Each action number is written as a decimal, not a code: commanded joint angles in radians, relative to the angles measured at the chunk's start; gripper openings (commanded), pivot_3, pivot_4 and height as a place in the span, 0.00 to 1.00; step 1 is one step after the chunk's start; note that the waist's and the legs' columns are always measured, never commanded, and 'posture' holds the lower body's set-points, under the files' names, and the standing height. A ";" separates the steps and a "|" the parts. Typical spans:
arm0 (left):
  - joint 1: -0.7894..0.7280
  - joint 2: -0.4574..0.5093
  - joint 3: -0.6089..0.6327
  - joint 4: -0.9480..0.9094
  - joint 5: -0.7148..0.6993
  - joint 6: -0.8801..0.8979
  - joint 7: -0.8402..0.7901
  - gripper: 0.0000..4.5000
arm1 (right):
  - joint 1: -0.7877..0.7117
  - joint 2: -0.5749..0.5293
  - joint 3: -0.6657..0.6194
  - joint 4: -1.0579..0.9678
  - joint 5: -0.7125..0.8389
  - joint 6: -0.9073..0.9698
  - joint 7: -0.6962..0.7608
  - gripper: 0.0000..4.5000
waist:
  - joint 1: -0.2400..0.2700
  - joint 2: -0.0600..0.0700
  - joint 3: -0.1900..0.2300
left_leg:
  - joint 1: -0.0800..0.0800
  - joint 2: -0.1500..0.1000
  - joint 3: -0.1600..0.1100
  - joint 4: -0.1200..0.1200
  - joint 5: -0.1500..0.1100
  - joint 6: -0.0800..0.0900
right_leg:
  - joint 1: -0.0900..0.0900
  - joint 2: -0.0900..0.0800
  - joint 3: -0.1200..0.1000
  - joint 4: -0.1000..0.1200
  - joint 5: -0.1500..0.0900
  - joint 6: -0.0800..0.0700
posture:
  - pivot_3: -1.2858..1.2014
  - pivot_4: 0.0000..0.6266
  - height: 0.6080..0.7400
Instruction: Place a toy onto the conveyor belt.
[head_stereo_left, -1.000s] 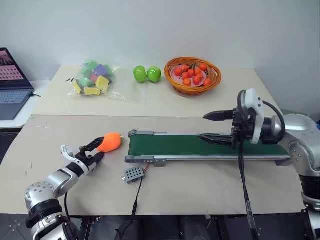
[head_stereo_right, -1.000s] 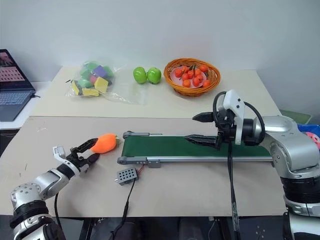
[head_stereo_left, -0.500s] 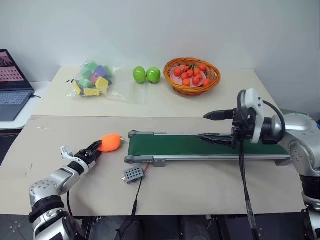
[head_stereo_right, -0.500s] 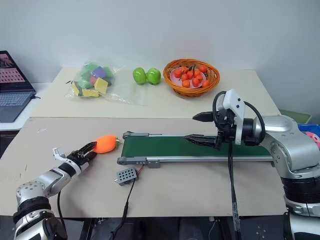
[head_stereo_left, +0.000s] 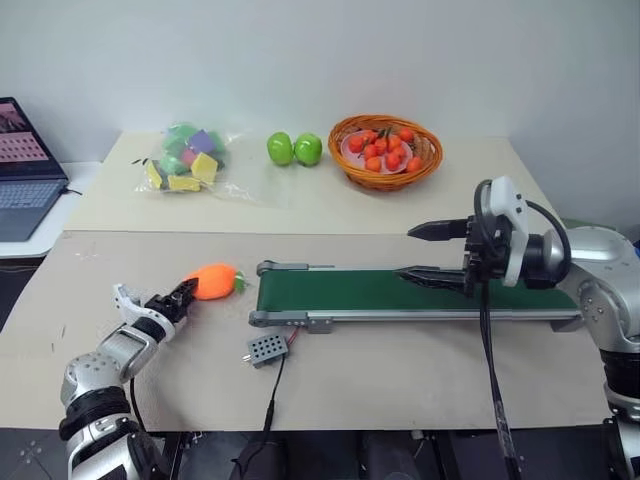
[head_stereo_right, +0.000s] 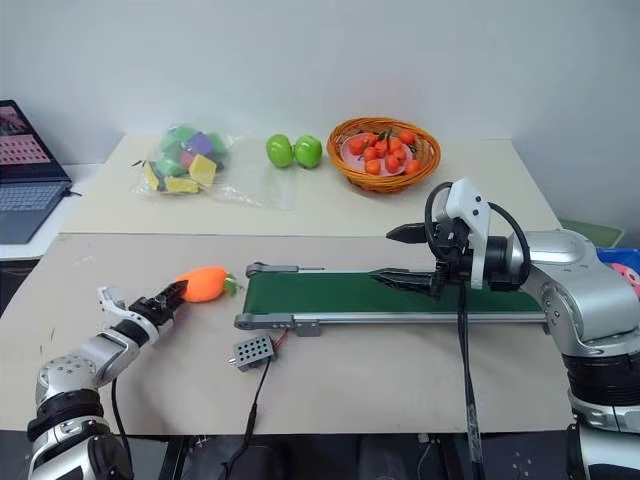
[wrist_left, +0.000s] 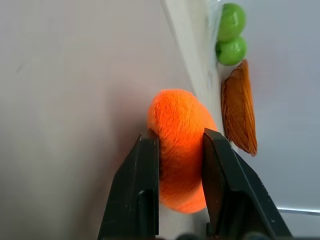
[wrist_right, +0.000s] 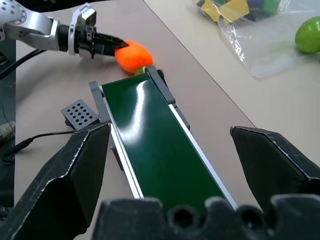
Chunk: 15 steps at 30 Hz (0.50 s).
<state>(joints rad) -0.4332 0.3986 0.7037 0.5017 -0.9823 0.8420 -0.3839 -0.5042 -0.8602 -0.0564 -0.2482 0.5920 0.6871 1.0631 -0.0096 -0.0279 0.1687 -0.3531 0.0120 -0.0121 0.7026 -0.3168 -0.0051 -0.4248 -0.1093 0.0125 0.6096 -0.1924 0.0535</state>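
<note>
The orange, carrot-shaped plush toy (head_stereo_left: 213, 281) lies with its long axis running across the table, roughly in line with the belt. Its small green leafy top points toward the near end roller, and its rounded orange end points toward the left gripper (head_stereo_left: 183, 295). The fur is bright orange and fuzzy; no face can be made out from these angles. It sits just beside the left end of the long dark green conveyor belt with grey metal side rails (head_stereo_left: 400, 293), above the pale table top (head_stereo_left: 400, 370), though whether it is touching the surface is hard to tell. In the left wrist view the two black fingers (wrist_left: 137, 200) press into the toy's sides, clamped on it.

The right gripper (head_stereo_left: 425, 254) hangs over the middle of the belt with its jaws spread wide, holding nothing.

A small grey perforated box with a cable (head_stereo_left: 267, 348) rests near the belt's front rail.
</note>
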 joint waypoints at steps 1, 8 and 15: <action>-0.123 0.005 0.025 -0.076 -0.057 -0.039 0.015 0.26 | -0.022 -0.012 -0.020 -0.016 -0.003 -0.018 0.001 1.00 | 0.008 -0.001 0.000 | -0.001 0.000 -0.001 0.000 0.000 0.000 | 0.000 0.000 -0.001 0.000 0.000 0.000 | 0.52 0.24 0.99; -0.179 0.027 -0.017 -0.139 -0.030 -0.064 0.007 0.26 | -0.012 -0.014 -0.023 -0.020 -0.005 -0.020 -0.001 1.00 | -0.009 -0.001 0.001 | -0.001 0.000 -0.001 0.000 -0.001 0.001 | 0.000 0.000 -0.001 0.000 0.000 0.000 | 0.52 0.24 0.99; -0.166 0.132 -0.444 -0.353 0.463 -0.434 -0.116 0.26 | -0.014 -0.014 -0.018 -0.018 -0.008 -0.019 0.002 1.00 | -0.002 -0.003 0.002 | -0.002 0.000 0.000 0.000 0.000 0.000 | 0.001 0.000 -0.001 -0.001 0.000 0.000 | 0.52 0.24 0.99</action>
<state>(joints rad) -0.5924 0.5044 0.3669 0.2385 -0.6338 0.5001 -0.4418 -0.5048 -0.8613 -0.0529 -0.2472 0.5873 0.6867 1.0646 -0.0115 -0.0312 0.1707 -0.3549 0.0115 -0.0124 0.7022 -0.3167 -0.0053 -0.4239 -0.1092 0.0119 0.6086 -0.1923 0.0537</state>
